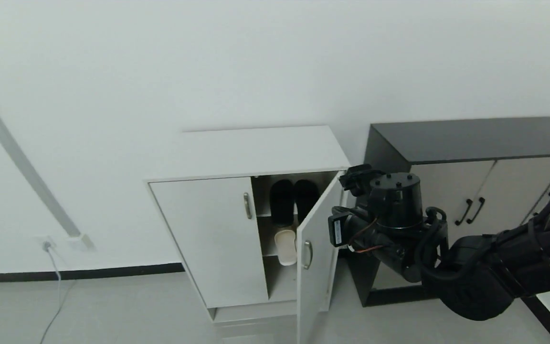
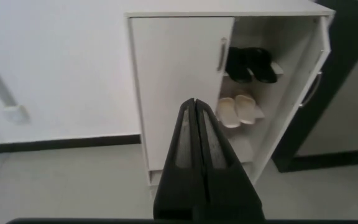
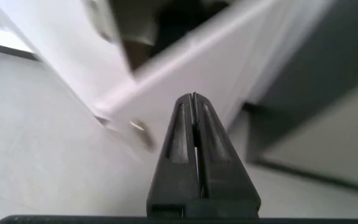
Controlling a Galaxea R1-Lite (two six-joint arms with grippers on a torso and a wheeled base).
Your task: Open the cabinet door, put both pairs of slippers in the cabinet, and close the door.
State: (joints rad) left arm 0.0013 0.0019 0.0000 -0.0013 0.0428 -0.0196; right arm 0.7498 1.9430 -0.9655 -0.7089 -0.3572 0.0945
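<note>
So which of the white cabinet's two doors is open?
The door on the robot's right, swung outward so the black slippers and pale slippers show inside. The left door sits flush and shut.

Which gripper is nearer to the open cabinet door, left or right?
Right. The right gripper is close to the outer face of the open door; the left gripper is farther back, facing the cabinet.

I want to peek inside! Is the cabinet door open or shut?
Open. The right-hand door stands swung outward, showing black slippers and cream slippers inside.
</note>
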